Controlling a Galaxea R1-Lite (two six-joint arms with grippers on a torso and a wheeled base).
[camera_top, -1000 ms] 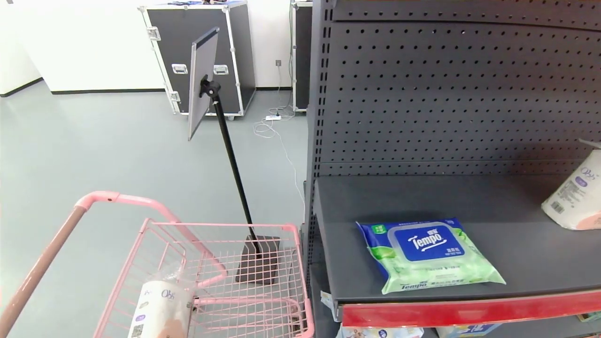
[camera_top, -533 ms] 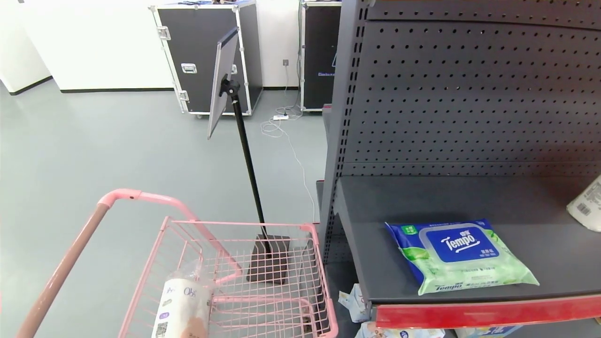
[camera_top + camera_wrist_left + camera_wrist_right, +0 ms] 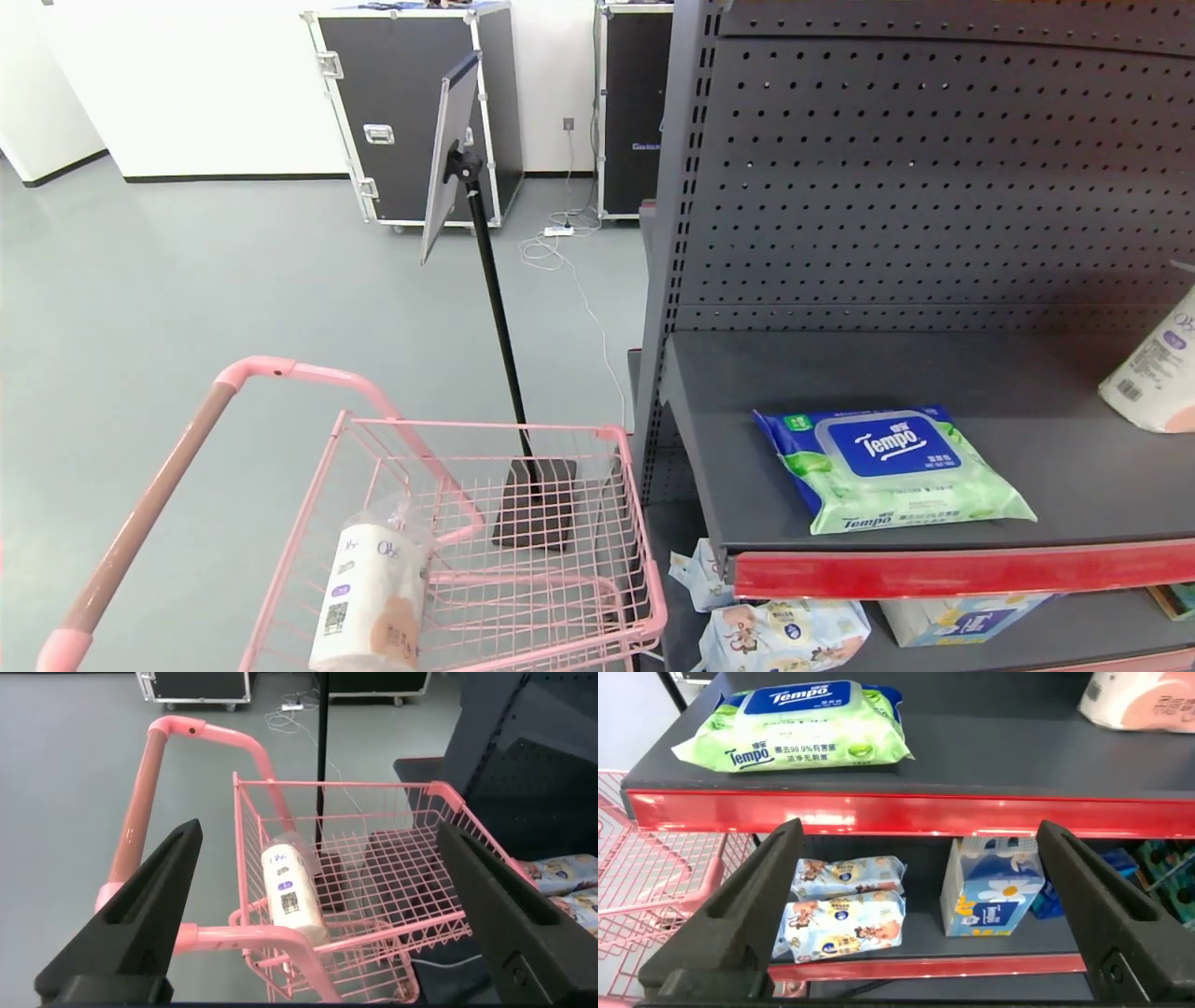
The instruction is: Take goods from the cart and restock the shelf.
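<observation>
Cart [image 3: 476,427] holds one paper roll [image 3: 369,597]; one wipes pack [image 3: 887,467] on shelf [image 3: 934,373]; left gripper [image 3: 320,831], right gripper [image 3: 920,826] spread.

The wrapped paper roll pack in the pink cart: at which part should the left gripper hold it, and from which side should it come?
Grip the roll pack across the middle of its round body, coming from above through the open top of the cart; wire walls close its sides. The left gripper is open and probably wide enough.
</observation>
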